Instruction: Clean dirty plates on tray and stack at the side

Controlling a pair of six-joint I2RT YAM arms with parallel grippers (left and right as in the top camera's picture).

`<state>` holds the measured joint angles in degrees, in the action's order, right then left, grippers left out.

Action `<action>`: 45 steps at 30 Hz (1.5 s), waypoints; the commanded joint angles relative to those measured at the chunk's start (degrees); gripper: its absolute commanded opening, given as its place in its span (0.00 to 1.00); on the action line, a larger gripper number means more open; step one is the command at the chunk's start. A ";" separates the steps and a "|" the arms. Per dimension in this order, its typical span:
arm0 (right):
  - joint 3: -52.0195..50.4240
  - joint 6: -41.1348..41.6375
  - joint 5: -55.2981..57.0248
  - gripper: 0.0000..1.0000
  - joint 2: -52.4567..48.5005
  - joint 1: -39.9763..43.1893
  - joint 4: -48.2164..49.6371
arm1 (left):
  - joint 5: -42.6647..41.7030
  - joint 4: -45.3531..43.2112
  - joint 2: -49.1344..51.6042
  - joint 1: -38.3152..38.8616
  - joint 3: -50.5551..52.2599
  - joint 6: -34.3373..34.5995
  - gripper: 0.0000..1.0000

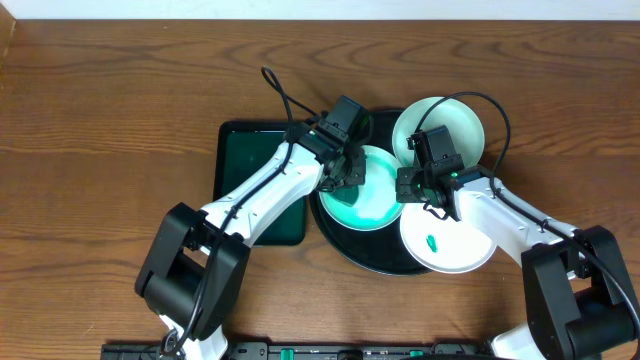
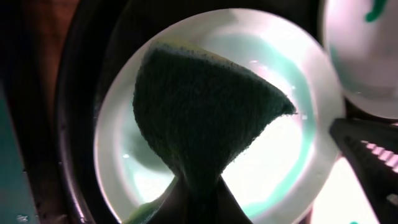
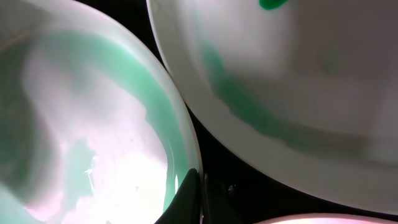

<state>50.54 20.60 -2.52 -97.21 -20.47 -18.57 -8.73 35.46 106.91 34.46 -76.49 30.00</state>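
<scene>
The brown wood-grain bench (image 1: 100, 150) fills the overhead view, bare and matt to left and right. Nearest, a small round white plate with one green smear (image 1: 455, 245) lies across the right rim of the large round black tray (image 1: 360, 255), partly over the wood. Behind it, in the tray's middle, a round white plate streaked with mint green (image 1: 375, 205) lies flat. The left hand (image 1: 345, 172) is clamped on a dark green scouring sponge (image 2: 205, 124), which presses on this middle plate. The right hand (image 1: 418, 185) is closed, its tips at the same plate's right rim; whether they nip the rim I cannot tell. Farther back, a pale mint round plate (image 1: 445, 115) sits over the tray's far right rim. Just left of the black tray, a dark green rectangular tray (image 1: 250, 160) lies under the left arm. Beyond the bench's far edge runs a pale strip (image 1: 320, 8), wall or floor I cannot tell.
</scene>
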 commanded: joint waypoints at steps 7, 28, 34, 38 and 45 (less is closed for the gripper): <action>-0.46 0.59 0.07 0.01 0.50 0.11 -0.07 | 2.12 -1.07 5.75 0.09 1.29 2.16 0.07; -0.46 0.61 -1.22 0.01 0.50 0.11 0.09 | -7.45 -3.54 8.57 7.23 1.27 3.32 0.07; -0.46 0.61 -1.22 0.01 0.50 0.11 0.09 | -12.33 -5.84 6.40 5.88 1.11 3.34 0.07; -0.46 0.61 -1.22 0.01 0.50 0.11 0.11 | -12.46 -6.03 2.10 3.87 0.83 3.32 0.07; -0.46 0.61 -1.22 0.01 0.50 0.11 0.11 | -7.74 -5.55 -2.25 1.49 0.83 3.28 0.07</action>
<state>50.54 20.60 -2.28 -97.21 -20.45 -18.55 -19.11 29.71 107.87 36.93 -75.55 33.04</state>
